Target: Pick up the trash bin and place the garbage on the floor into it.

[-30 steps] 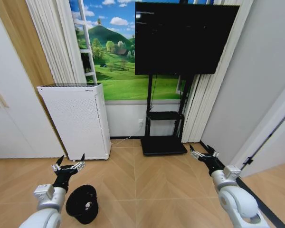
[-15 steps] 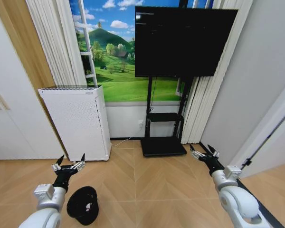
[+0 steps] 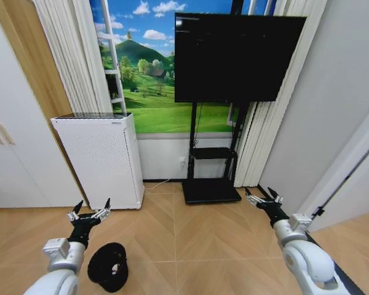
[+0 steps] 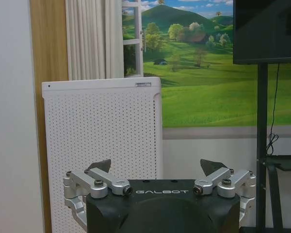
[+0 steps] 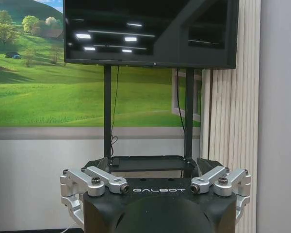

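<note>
The trash bin [image 3: 107, 266], a small black mesh basket, sits on the floor [image 3: 197, 239] at the lower left, its mouth turned toward me. A small pale speck shows inside it; I cannot tell what it is. The garbage is out of view. My left gripper [image 3: 89, 209] hovers open just behind and above the bin, empty. In the left wrist view the left gripper [image 4: 156, 166] points at the white appliance with its fingers spread. My right gripper [image 3: 262, 198] is held out open over the floor at the right, and in the right wrist view this gripper [image 5: 153, 165] faces the TV stand.
A white perforated appliance [image 3: 101, 160] stands against the wall at the left. A large TV [image 3: 237, 58] is on a black stand [image 3: 212, 187] in the middle. White cabinet doors [image 3: 18, 153] are at the far left, curtains and a grey wall [image 3: 332, 110] at the right.
The whole head view has shifted slightly, so the camera has moved a little. The bin sits slightly lower and further right in the view relative to both arms.
</note>
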